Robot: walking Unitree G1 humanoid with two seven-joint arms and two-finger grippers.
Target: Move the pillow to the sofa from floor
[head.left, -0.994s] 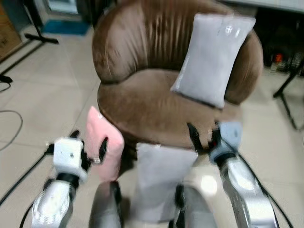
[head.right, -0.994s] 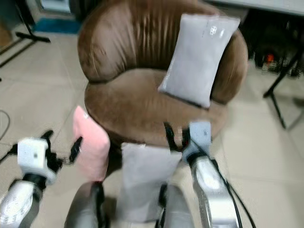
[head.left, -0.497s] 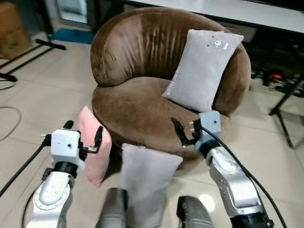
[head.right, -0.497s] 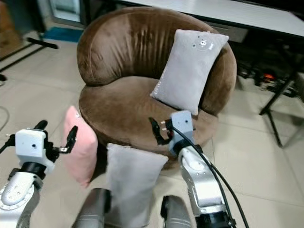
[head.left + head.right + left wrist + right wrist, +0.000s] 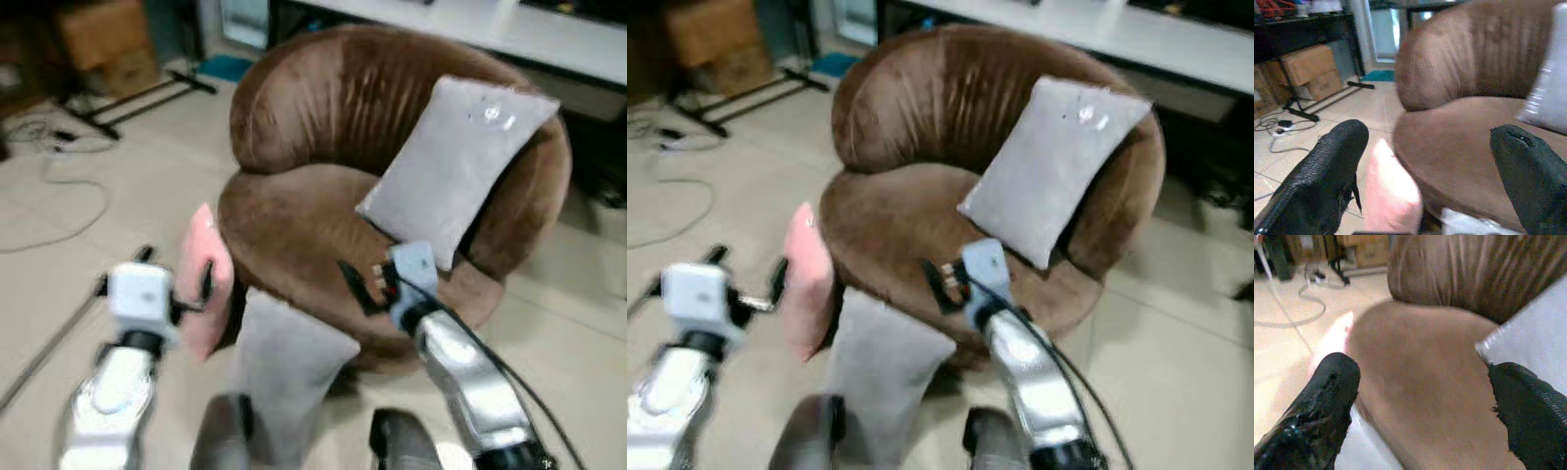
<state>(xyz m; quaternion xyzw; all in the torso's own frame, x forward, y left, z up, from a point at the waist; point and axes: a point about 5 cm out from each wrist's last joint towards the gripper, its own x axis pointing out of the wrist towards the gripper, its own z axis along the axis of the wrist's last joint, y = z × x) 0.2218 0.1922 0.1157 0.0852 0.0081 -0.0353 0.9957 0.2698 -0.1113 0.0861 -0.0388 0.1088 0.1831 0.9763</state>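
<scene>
Brown velvet covers the round sofa (image 5: 323, 215), and one grey pillow (image 5: 456, 166) already leans on its backrest. Two more pillows stand on the tiled floor (image 5: 88, 225) against the sofa's front: a pink pillow (image 5: 208, 279) propped on end at the robot's left, and a second grey floor pillow (image 5: 284, 367) upright just in front of the robot, touching the seat's lower edge.

The left gripper (image 5: 174, 284) is raised with its fingers spread wide apart and nothing between them; in the left wrist view the pink pillow (image 5: 1393, 193) sits low in the gap between the two black fingers (image 5: 1322, 169), just ahead of them. The right gripper (image 5: 361, 284) hovers over the front lip of the seat, also spread and empty, with the sofa cushion and the corner of the leaning grey pillow beyond its fingers (image 5: 1317, 406).

The relation that matters: the pink pillow lies directly ahead of the left gripper, its long axis running roughly vertical, so that arm is plainly the nearer one for it. The grey floor pillow stands between the two arms, below and nearer than the right gripper, which already points past it at the seat. A grasp on either floor pillow looks to need a reach forward and down, and closing across the thin edge, not the broad face, seems likely.
</scene>
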